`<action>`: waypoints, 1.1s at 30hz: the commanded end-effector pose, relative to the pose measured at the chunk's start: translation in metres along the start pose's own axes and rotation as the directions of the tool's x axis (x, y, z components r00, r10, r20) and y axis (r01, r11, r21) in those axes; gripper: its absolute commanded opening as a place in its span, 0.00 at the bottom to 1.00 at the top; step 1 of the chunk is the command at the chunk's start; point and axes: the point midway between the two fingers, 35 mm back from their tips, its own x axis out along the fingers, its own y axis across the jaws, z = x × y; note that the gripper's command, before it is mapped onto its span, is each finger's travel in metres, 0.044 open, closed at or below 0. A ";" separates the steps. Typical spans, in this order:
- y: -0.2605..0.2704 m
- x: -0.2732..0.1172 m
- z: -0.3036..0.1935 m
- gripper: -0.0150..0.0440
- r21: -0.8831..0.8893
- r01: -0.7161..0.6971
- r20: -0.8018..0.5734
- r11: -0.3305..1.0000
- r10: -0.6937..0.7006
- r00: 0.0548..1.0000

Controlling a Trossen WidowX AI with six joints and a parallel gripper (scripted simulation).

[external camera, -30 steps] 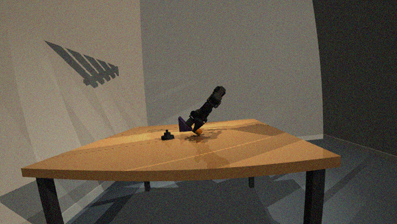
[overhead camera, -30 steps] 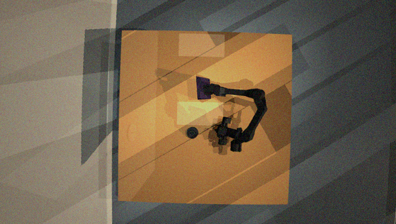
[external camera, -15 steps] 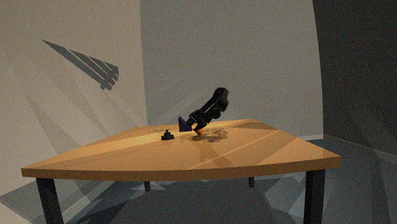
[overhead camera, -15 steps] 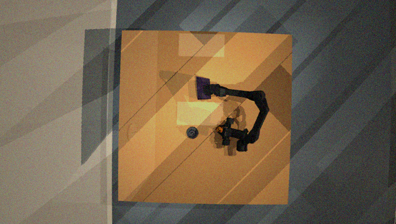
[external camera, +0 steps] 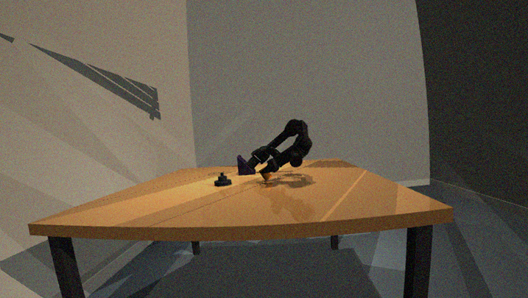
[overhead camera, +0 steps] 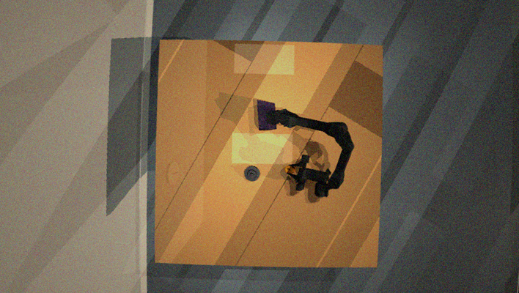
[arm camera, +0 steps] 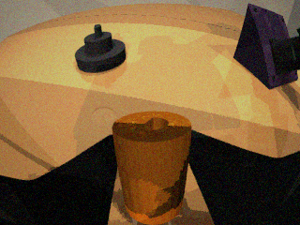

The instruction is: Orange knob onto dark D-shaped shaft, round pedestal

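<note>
Black parallel jaws point(overhead camera: 289, 170) point(external camera: 264, 174): part-open, clamped on orange tapered knob point(overhead camera: 289, 169) point(external camera: 267, 175) point(arm camera: 152, 164) | risk: tilted knob jams on shaft point(external camera: 221, 174) point(arm camera: 97, 29), upper left in wrist view

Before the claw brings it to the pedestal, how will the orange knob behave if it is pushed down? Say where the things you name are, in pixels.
The orange knob point(overhead camera: 289, 169) point(external camera: 266, 176) point(arm camera: 152, 173) looks solid and smooth, so it probably will not bend. Its sides are round and taper, so it might twist or slip in the claw point(overhead camera: 292, 170) point(external camera: 265, 174) point(arm camera: 152, 164).

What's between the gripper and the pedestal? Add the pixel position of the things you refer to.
No object, just tabletop with shadows, between the gripper point(overhead camera: 290, 170) point(external camera: 266, 176) point(arm camera: 150, 139), gripping the orange knob point(overhead camera: 289, 169) point(external camera: 266, 176) point(arm camera: 152, 173), and the pedestal point(overhead camera: 251, 173) point(external camera: 222, 182) point(arm camera: 100, 58); the top view shows it.
</note>
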 end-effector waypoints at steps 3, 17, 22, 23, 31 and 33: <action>0.000 -0.005 -0.005 0.56 0.000 -0.004 0.095 1.000 0.004 0.996; 0.000 -0.009 -0.008 0.65 -0.002 -0.002 0.165 1.000 0.002 0.986; 0.000 -0.009 -0.008 0.69 -0.002 -0.002 0.165 1.000 0.002 0.986; 0.000 -0.009 -0.008 0.69 -0.002 -0.002 0.165 1.000 0.002 0.986; 0.000 -0.009 -0.008 0.69 -0.002 -0.002 0.165 1.000 0.002 0.986; 0.000 -0.009 -0.008 0.69 -0.002 -0.002 0.165 1.000 0.002 0.986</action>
